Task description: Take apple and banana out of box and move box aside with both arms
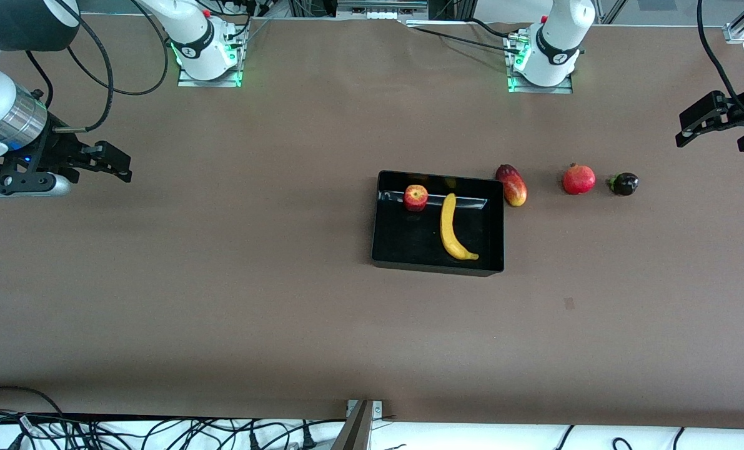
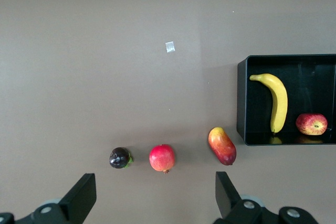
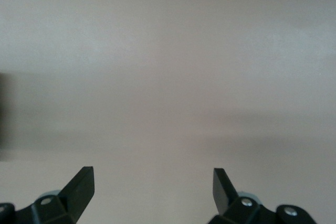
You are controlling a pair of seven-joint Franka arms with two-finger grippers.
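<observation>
The black tray [image 1: 409, 240] sits mid-table. The small red apple [image 1: 416, 197] lies in it at the wall nearest the robots' bases. The yellow banana [image 1: 451, 228] lies in it beside the apple. My left gripper [image 1: 687, 130] is open and empty, up over the table's edge at the left arm's end. The left wrist view shows its fingers [image 2: 81, 198] apart, with the tray [image 2: 241, 98], banana [image 2: 278, 100] and apple [image 2: 311, 124]. My right gripper [image 1: 119, 165] is open and empty over bare table at the right arm's end. Its wrist view [image 3: 153, 187] shows tabletop, the fingers and a dark sliver of the tray at the left edge.
A mango [image 1: 513, 185] lies just outside the tray toward the left arm's end, then a pomegranate [image 1: 579, 179] and a small dark round fruit [image 1: 623, 184] in a row. They show in the left wrist view: mango [image 2: 222, 146], pomegranate [image 2: 162, 158], dark fruit [image 2: 120, 157].
</observation>
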